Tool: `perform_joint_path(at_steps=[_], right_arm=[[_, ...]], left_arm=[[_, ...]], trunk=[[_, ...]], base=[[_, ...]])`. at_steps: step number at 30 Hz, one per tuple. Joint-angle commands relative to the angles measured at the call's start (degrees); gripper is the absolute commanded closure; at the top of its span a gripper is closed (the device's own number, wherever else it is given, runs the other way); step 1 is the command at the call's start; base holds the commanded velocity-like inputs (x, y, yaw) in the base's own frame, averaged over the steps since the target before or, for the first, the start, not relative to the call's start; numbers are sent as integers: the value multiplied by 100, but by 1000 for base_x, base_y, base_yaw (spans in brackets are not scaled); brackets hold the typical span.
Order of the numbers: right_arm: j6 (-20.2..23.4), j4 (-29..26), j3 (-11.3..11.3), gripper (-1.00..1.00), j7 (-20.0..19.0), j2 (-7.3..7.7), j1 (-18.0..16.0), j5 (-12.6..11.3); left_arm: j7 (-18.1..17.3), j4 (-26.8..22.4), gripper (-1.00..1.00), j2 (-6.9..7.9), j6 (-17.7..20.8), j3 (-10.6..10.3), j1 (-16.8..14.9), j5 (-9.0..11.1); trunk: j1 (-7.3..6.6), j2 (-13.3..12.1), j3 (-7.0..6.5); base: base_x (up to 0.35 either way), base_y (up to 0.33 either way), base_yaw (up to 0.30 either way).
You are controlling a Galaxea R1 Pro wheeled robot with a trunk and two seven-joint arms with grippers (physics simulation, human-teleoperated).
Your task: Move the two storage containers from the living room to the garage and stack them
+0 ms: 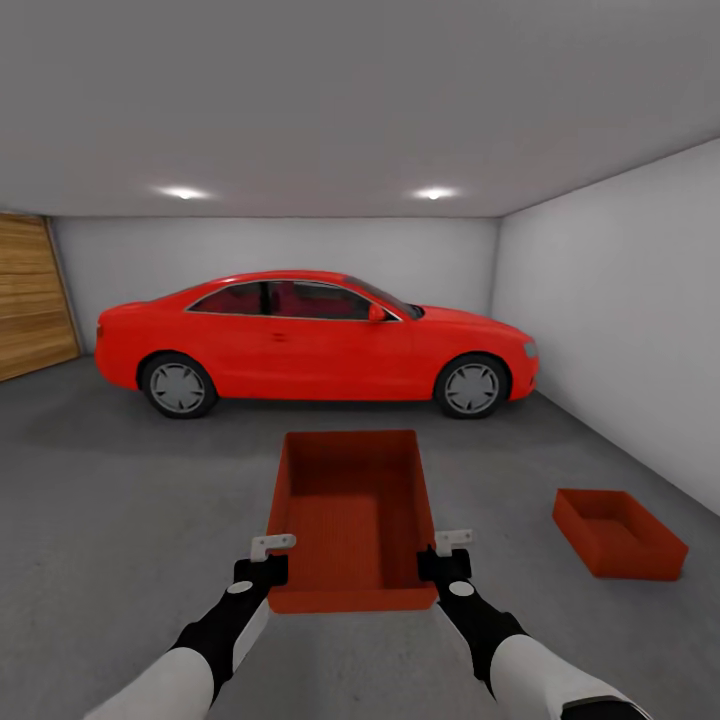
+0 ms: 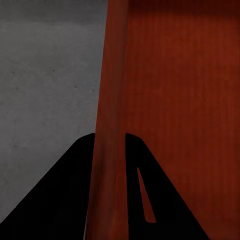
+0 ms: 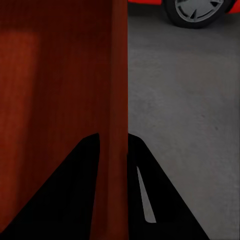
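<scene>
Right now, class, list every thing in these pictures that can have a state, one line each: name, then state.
Held container: lifted, upright, gripped by both side walls.
Second container: resting on the garage floor, upright, ungripped.
Left gripper: jaws shut on the held container's left wall.
Right gripper: jaws shut on its right wall.
Red car: parked, doors closed.
Wooden door: closed.

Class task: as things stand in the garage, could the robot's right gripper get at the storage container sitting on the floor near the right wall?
Probably not yet. The right gripper is shut on the carried container, and the floor container lies well off beside the white wall.
</scene>
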State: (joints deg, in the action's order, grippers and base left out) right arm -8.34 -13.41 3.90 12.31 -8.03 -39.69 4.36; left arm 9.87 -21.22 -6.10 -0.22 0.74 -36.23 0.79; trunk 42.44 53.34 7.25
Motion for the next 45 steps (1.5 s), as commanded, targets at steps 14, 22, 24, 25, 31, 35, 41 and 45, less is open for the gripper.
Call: perform_joint_path(at_steps=[14, 22, 24, 25, 31, 35, 41, 45], right_arm=[[-19, 22, -47, 100, 52, 56, -2, -14], [-8, 22, -47, 100, 52, 49, -3, -14], [-9, 22, -47, 100, 52, 50, -4, -14], [-11, 22, -47, 100, 52, 49, -4, -14], [1, 22, -43, 100, 57, 33, -4, -14], [7, 22, -46, 100, 59, 35, -2, -14], [7, 22, -47, 100, 61, 32, -2, -14], [7, 22, -47, 100, 61, 39, -3, -22]], left_arm=[[85, -40, 100, 214, -296, 84, -7, -79], [85, -40, 100, 214, -295, 84, -7, -79], [85, -40, 100, 214, -295, 84, -7, -79], [85, -40, 100, 214, -295, 86, -7, -79], [85, -40, 100, 214, -294, 89, -7, -79], [85, -40, 100, 214, -294, 92, -7, -79], [85, -40, 100, 214, -294, 93, -7, -79], [85, -31, 100, 214, -294, 102, -7, -79]], trunk=[[4, 6, 9], [4, 6, 9], [4, 6, 9], [4, 6, 9], [4, 6, 9], [4, 6, 9], [4, 6, 9], [4, 6, 9]], base=[[322, 0, 0], [322, 0, 0], [322, 0, 0], [321, 0, 0], [322, 0, 0], [322, 0, -37], [322, 2, -249], [318, 154, -284]])
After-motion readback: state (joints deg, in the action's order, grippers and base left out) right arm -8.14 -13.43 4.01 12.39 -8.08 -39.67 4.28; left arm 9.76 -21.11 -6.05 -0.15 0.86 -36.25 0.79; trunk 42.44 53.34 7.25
